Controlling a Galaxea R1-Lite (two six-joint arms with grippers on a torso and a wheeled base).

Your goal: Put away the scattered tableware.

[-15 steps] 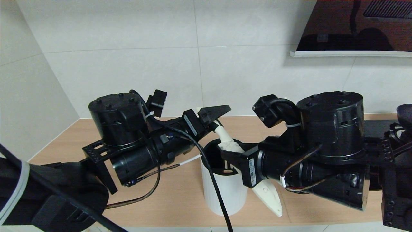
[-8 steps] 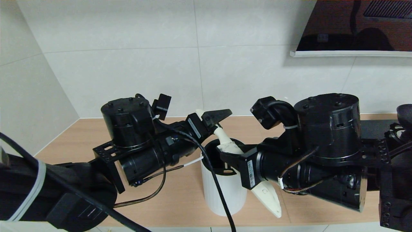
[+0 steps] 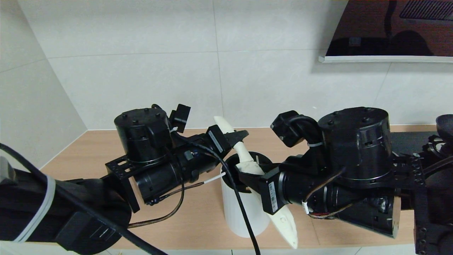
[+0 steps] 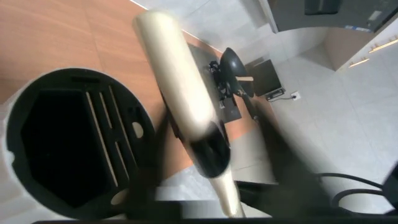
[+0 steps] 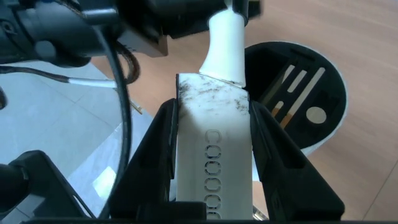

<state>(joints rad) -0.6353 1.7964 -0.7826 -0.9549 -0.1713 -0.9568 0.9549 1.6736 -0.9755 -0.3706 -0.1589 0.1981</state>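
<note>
Head view first: we have the left pincer (image 3: 231, 136) closing on the handle end of the spatula (image 3: 245, 156), and the right pincer (image 3: 253, 174) clamped on the blade lower down. The holder (image 3: 230, 216) stands on the counter (image 3: 198, 219) right under the right pincer, and the blade tip hangs past its near wall.

Over to the left wrist: the spatula (image 4: 177, 87) runs straight out of the left pincer (image 4: 210, 154) (its fingers are just a dark blur here), with the holder (image 4: 62, 81) below and beside it.

Right wrist now: the right pincer (image 5: 212, 112) squeezes both edges of the blade. The spatula (image 5: 224, 43) leads away into the left pincer (image 5: 186, 22), and the holder (image 5: 267, 59) shows its slotted top just beyond the fingers.
</note>
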